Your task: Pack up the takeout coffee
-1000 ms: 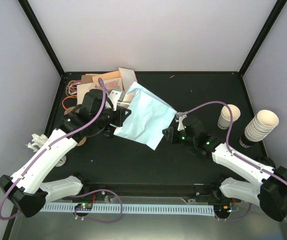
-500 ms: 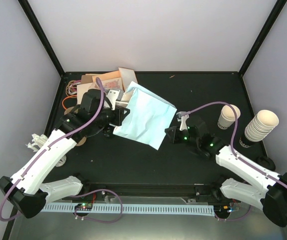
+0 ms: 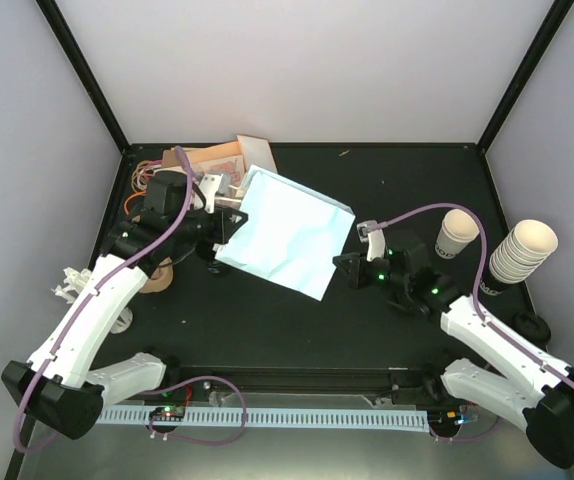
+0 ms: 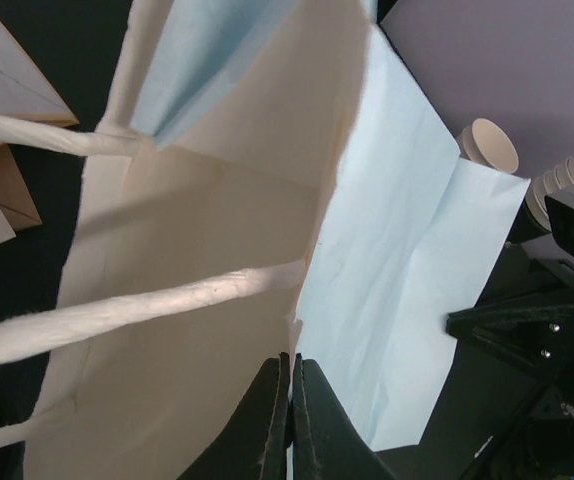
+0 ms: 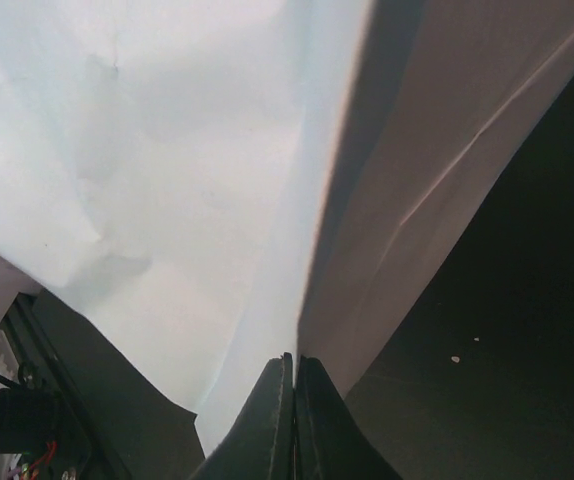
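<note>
A light blue paper bag [image 3: 285,232] with a cream inside and white twisted handles [image 4: 147,310] hangs stretched between both arms over the middle of the table. My left gripper [image 4: 291,358] is shut on the bag's rim at its mouth [image 3: 219,240]. At the middle of the opposite, right-hand end of the bag, my right gripper [image 5: 294,358] is shut on its edge [image 3: 339,268]. A dark round disc [image 3: 531,326] by the right arm at the table's right edge looks like the takeout coffee's lid, but it is too dark to be sure.
A lidless cream cup [image 3: 457,232] and a tilted stack of cream cups [image 3: 522,250] stand at the right. Brown paper and cardboard pieces [image 3: 217,160] with an orange cord [image 3: 139,178] are piled at the back left. A small white object [image 3: 69,282] lies at the left edge.
The right gripper has stayed shut on the middle of the bag's end edge. The left arm has drawn the mouth end of the bag to the left and back, pulling the bag flatter between the two grippers.
</note>
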